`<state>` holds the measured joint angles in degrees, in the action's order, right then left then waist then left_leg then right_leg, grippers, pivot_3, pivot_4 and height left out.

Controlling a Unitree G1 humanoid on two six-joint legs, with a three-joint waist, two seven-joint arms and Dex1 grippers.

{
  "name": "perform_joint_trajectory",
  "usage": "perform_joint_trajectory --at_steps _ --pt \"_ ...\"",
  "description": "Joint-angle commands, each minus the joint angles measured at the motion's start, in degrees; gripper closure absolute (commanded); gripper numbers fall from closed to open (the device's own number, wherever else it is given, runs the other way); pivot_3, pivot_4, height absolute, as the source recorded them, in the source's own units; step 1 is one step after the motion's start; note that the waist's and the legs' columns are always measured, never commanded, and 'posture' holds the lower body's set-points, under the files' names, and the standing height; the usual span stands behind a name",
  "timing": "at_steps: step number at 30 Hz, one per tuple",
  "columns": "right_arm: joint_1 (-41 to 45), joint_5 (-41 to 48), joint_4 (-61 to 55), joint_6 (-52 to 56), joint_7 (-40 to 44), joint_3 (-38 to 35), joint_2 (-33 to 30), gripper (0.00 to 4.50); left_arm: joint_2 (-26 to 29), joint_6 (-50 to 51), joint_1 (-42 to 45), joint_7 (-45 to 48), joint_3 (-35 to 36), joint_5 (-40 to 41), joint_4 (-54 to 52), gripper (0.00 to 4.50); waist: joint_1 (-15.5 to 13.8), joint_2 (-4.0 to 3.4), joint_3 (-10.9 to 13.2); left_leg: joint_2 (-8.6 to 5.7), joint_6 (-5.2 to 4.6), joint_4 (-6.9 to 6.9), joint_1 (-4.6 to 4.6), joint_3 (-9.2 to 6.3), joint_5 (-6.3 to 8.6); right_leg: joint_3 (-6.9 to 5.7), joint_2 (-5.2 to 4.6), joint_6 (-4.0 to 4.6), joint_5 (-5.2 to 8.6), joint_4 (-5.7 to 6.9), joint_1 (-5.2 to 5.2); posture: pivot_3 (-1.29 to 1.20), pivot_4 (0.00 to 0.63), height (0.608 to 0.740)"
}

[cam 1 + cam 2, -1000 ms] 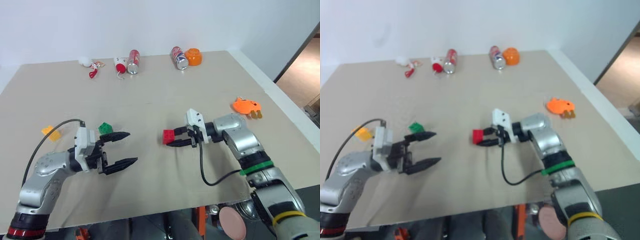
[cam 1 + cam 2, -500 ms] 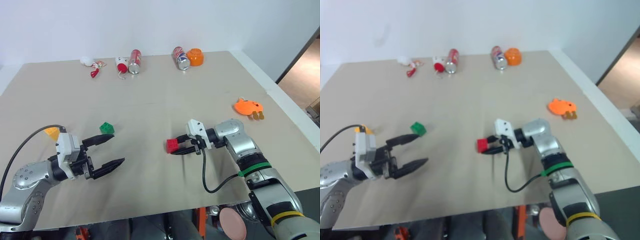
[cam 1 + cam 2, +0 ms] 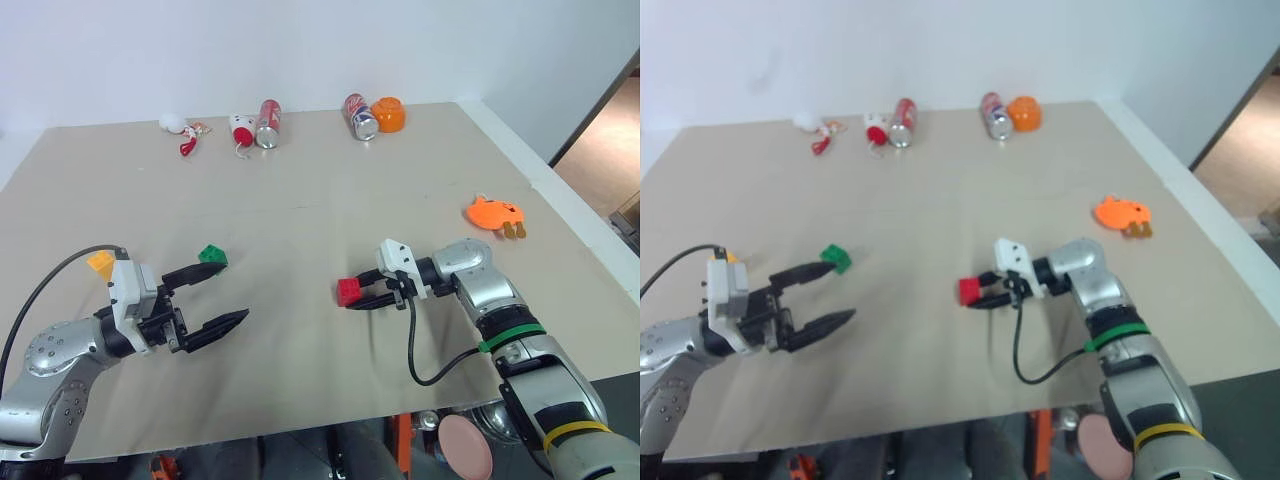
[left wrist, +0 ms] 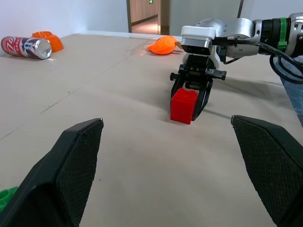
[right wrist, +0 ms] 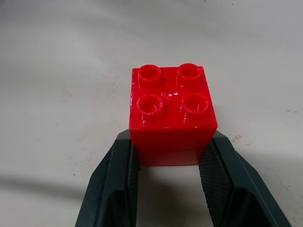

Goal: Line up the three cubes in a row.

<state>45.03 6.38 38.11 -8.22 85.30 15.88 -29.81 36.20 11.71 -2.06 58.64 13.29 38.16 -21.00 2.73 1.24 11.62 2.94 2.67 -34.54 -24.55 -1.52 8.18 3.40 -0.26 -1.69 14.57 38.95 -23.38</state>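
Here the right gripper pinches the red cube at mid-tabletop, seemingly placing it. The left gripper gapes empty beside the green cube; the yellow-orange cube lies farther left. Releasing red in line likely comes next.

My left pincer's white housing covers most of the yellow-orange cube, leaving one corner showing. In my left wrist view the green cube is cut by the picture's edge and sits partly behind one of my fingers. My right pincer leaves the lower side of the red cube in view, but I cannot tell whether it rests on the tabletop. The labels on the far cans are too small to read.
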Motion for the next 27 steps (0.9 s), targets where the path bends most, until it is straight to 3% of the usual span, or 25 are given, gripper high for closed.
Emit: perform_joint_trajectory --at_steps 1,4,5,8,15,21,24,27 --pt "1.5 -1.2 2.0 -1.0 0.0 -0.7 -0.5 2.48 -0.3 -0.7 -0.1 -0.6 0.6 0.4 -1.7 0.00 0.0 0.00 0.0 0.00 0.00 -0.01 0.00 0.00 0.00 0.00 0.00 0.00 0.00 0.00 0.01 0.00 0.150 0.740" --pt "2.1 -1.5 3.4 -1.3 -0.2 -0.7 -0.3 1.69 -0.4 -0.6 0.1 -0.9 0.8 0.5 -1.7 0.00 0.0 0.01 0.0 0.00 0.01 -0.03 0.00 0.01 -0.02 0.02 0.00 0.00 0.00 0.00 0.01 0.00 0.150 0.740" --pt "2.3 -1.7 3.9 -1.4 -0.3 -0.7 -0.2 1.17 -0.4 -0.6 0.2 -1.0 0.8 0.5 -1.6 0.00 0.0 0.02 0.0 0.00 0.01 -0.03 0.00 0.01 -0.02 0.03 0.00 0.00 0.00 0.00 0.01 0.00 0.150 0.740" --pt "3.0 -1.9 4.5 -0.3 0.4 -0.5 -0.4 0.19 -0.6 -0.8 0.2 -1.0 0.7 0.4 -1.3 0.00 0.0 0.03 0.0 -0.01 0.02 -0.02 0.00 0.01 -0.02 0.03 0.00 0.00 0.00 0.00 0.01 0.00 0.150 0.740" --pt "3.2 -0.5 0.9 3.7 6.6 1.6 -4.8 0.19 -0.8 0.4 0.4 -1.6 0.6 0.5 -0.2 0.00 -0.2 0.02 0.0 -0.02 0.12 0.06 -0.02 -0.01 0.06 0.01 -0.01 -0.17 -0.05 0.00 0.01 0.00 0.150 0.740" --pt "7.4 0.3 1.0 -1.2 7.2 4.7 -11.8 0.19 0.1 3.9 -3.9 -3.0 -0.5 -0.1 -3.4 0.00 0.0 0.03 0.0 -0.07 0.14 0.03 -0.02 0.07 0.08 0.09 -0.07 -0.03 0.09 0.00 -0.02 0.00 0.150 0.740" --pt "11.4 1.6 2.4 -1.2 6.4 1.2 -11.1 0.19 -0.7 4.0 -6.9 -4.4 -1.2 -0.8 -5.7 0.00 0.3 0.03 0.0 0.00 0.14 0.05 0.02 0.26 0.08 0.22 -0.06 -0.01 0.08 0.00 -0.10 0.00 0.150 0.740" --pt "16.8 7.3 1.8 4.3 0.6 -5.5 -7.0 0.19 -2.7 4.3 -8.7 -9.0 -0.5 -1.8 -6.4 0.00 0.7 0.04 0.0 0.12 0.13 0.06 0.14 0.32 0.08 0.25 0.05 0.06 0.04 0.03 -0.10 0.00 0.150 0.740"
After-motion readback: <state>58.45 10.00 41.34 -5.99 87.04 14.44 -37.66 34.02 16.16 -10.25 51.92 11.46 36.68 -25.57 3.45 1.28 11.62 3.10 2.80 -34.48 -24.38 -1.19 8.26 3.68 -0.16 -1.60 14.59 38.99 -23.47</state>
